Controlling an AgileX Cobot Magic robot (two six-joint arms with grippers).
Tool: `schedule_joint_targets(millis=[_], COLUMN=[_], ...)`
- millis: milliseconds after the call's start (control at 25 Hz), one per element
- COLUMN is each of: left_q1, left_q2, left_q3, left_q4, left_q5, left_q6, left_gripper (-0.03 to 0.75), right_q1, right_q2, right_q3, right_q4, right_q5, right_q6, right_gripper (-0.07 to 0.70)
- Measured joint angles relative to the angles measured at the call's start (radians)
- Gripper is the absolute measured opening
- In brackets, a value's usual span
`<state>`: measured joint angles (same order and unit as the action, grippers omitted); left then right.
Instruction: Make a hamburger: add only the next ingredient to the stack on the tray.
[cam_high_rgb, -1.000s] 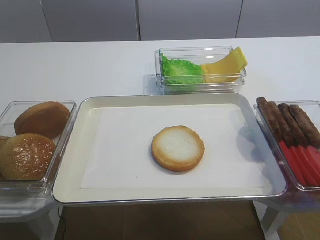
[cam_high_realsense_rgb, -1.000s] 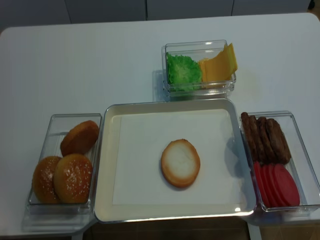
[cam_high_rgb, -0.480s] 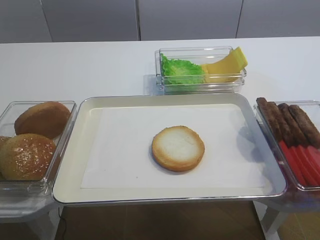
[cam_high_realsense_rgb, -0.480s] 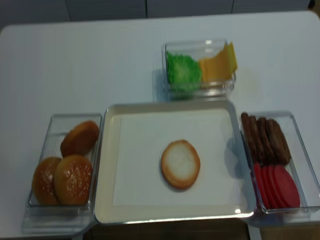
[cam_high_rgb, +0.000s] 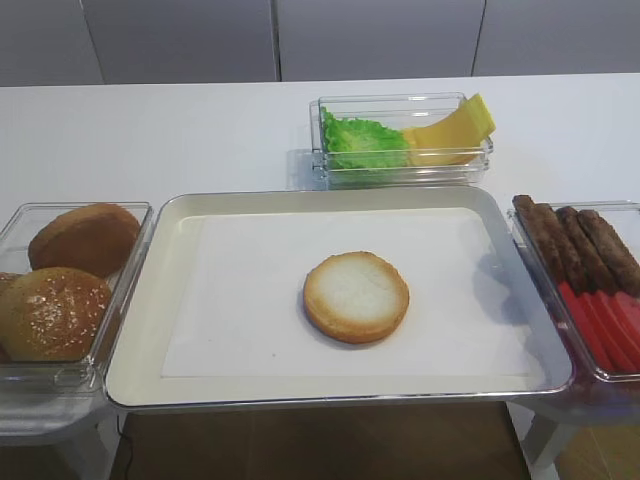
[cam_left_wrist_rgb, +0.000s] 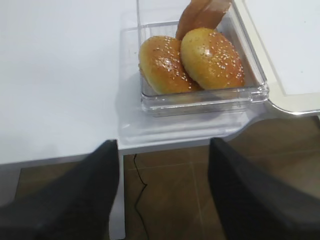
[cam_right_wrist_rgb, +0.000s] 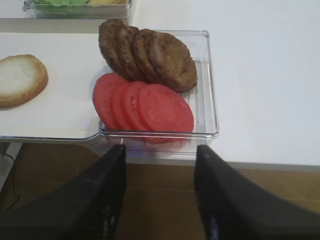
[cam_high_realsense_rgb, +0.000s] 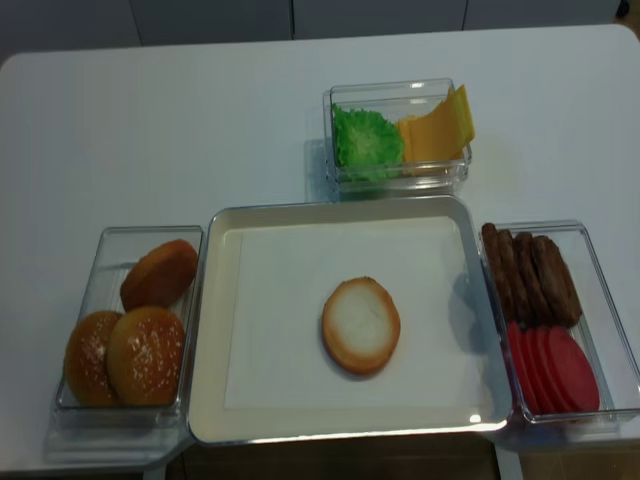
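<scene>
Left hand (cam_left_wrist_rgb: 162, 192) parted; bun half (cam_high_rgb: 356, 296) pale-faced, golden-rimmed.

The sesame buns (cam_high_rgb: 52, 313) (left bin) have not shifted; nothing on the table differs.

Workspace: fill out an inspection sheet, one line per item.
Surface: white table, no spills seen.
Job's things: bun half lies cut face up on the tray, alone on the paper liner.
Clutter: bun bin left; lettuce and cheese bin behind; patties and tomato slices bin right.
Grippers: left gripper open, empty, before the bun bin; right gripper open, empty, before the patty bin.
Cables: one thin dark cable on the floor.
Surroundings: grey panels behind; brown floor.
</scene>
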<state>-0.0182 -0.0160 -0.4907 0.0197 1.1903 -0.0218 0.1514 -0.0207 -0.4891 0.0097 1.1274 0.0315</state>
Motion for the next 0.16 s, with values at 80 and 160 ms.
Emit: schedule_joint_targets(millis=[80,160], left_q1=[0.000,0.000], left_q2=[0.000,0.000], left_q3=[0.000,0.000], left_q4=[0.000,0.000], left_q5=[-0.003,-0.005], left_q6=[0.000,-0.001], left_gripper=[0.419,0.419], right_q1=[0.000,0.000], right_q2=[0.000,0.000], right_q3=[0.000,0.000], right_q4=[0.000,0.000], right_q5=[0.000,0.000], right_q6=[0.000,0.000], right_gripper=[0.355,0.355])
